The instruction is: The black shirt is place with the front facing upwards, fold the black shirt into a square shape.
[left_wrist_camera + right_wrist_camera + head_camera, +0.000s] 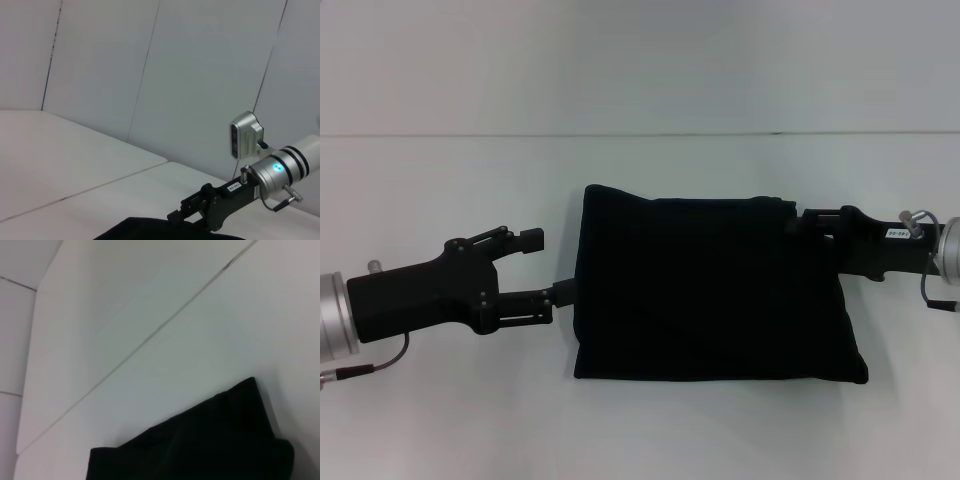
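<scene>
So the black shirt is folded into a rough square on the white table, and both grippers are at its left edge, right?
Not quite. The black shirt is folded into a rough square on the white table, but the head view shows one gripper at each side: the left gripper at its left edge, jaws apart, and the right gripper at its far right corner.

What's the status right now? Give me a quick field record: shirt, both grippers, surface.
shirt: the black shirt lies folded into a rough rectangle, no lettering showing
left gripper: left gripper open, lower finger at the shirt's left edge, upper finger clear of it
right gripper: right gripper at the shirt's far right corner; grip not discernible
surface: white table
</scene>
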`<state>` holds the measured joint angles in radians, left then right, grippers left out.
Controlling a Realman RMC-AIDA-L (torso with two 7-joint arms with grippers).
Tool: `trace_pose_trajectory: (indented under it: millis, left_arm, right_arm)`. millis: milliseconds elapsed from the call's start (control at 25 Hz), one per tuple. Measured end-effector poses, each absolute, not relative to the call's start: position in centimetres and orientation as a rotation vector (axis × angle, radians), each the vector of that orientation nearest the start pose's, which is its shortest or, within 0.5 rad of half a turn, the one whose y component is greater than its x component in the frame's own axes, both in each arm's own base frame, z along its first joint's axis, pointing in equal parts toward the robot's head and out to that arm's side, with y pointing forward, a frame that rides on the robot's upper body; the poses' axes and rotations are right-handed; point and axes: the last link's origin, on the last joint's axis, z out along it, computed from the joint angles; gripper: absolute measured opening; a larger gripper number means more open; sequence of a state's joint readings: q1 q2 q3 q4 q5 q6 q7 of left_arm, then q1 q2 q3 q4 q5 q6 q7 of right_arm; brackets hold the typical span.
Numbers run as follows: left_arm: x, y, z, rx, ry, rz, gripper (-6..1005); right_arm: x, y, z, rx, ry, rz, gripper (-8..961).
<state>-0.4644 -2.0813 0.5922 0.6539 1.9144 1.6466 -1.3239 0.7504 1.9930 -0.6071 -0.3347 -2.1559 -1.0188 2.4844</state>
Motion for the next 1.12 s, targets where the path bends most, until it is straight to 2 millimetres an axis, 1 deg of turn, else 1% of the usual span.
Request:
trace_pose_trajectory:
  millis: [40,320,480,600,920,1120]
  left_arm:
    - [-27.2,31.3,1.8,-2.605,-0.615,-0.892,949]
    - [-27.1,31.3,1.8,-2.610,-0.607,-0.897,949]
    - [-27.1,31.2,1.8,-2.612,-0.597,-0.897,949]
    - [-27.1,31.2,1.8,-2.614,-0.590,-0.899,949]
    - [-27.0,31.2,1.8,-2.613,-0.586,-0.906,949]
    - [-26.9,31.3,1.8,-2.615,-0.581,-0.908,950]
  right_arm:
    - [28.6,40.6,-1.6,-1.812,2.034,0.639,731]
    - [27.9,41.1,-2.7,-1.872,1.933,0.594,463]
    - [27.6,41.3,-2.7,-1.882,1.918,0.602,301]
    - [27.4,41.3,-2.6,-1.882,1.922,0.626,234]
    - [27.6,41.5,-1.2,-1.861,1.930,0.709,56]
    - [26.7,42.0,-0.6,-1.927,1.816,0.790,21]
